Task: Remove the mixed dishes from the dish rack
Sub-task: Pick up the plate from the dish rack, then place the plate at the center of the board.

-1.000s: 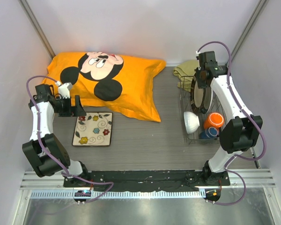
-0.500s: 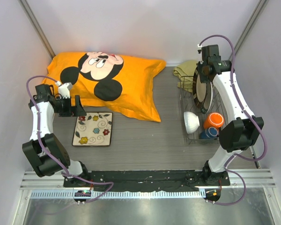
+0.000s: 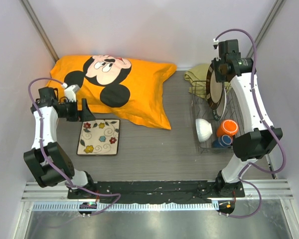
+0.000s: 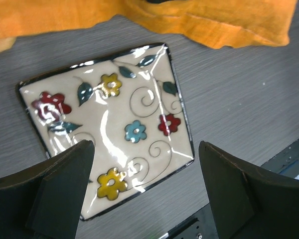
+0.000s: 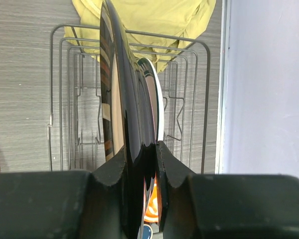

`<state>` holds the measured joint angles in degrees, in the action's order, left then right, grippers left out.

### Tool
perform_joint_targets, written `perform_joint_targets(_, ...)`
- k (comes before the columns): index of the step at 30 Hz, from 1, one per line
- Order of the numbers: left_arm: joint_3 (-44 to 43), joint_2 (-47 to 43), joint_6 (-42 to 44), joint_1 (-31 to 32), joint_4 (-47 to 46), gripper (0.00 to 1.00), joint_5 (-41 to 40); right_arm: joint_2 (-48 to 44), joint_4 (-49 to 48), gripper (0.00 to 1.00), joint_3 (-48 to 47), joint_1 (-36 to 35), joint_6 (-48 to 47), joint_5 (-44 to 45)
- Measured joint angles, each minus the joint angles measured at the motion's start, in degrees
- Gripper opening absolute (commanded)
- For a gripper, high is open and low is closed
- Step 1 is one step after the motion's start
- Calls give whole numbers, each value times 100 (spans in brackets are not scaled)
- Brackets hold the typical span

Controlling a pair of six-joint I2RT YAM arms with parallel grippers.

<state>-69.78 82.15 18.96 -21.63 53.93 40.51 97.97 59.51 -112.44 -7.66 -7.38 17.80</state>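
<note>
The dish rack [image 3: 209,144] stands at the right. My right gripper [image 3: 222,74] is shut on the top rim of the round brown dark-rimmed plate [image 3: 215,97], which hangs on edge over the rack's far half. In the right wrist view the gripper [image 5: 139,149] pinches that plate [image 5: 123,89], and a white plate [image 5: 157,94] stands just behind it. A white bowl [image 3: 203,129], orange mug [image 3: 227,128] and small dark-blue cup [image 3: 222,142] sit in the rack's near half. The square floral plate [image 3: 98,137] lies flat on the table. My left gripper [image 3: 83,110] hovers open above it [image 4: 109,124].
A large orange Mickey Mouse pillow [image 3: 114,87] lies across the back of the table, its corner reaching toward the middle. An olive-green cloth [image 3: 195,78] is bunched behind the rack. Walls close in on both sides.
The right arm has risen and drawn back, lifting the brown plate higher in the rack. The left gripper has edged slightly back from the floral plate.
</note>
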Motion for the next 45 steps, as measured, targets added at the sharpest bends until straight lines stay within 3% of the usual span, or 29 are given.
perform_joint_targets(8, -219, -87, 28, 758, 48, 91, 754, -48, 236, 1, -328, -160, -24, -492)
perform_joint_targets(13, -437, -280, -210, 1742, -92, 91, 1075, -236, 339, 1, -323, -481, -92, -1292)
perform_joint_targets(17, -586, -326, -374, 2181, -254, 91, 1320, -527, 358, 1, -308, -702, -162, -2074)
perform_joint_targets(31, -815, -490, -664, 3550, -1196, 91, 1456, -1222, 511, 1, 610, -1893, -645, -3849)
perform_joint_targets(45, -817, -227, -649, 4457, -1836, 90, 1436, -1222, 664, 1, 896, -2387, -1281, -4758)
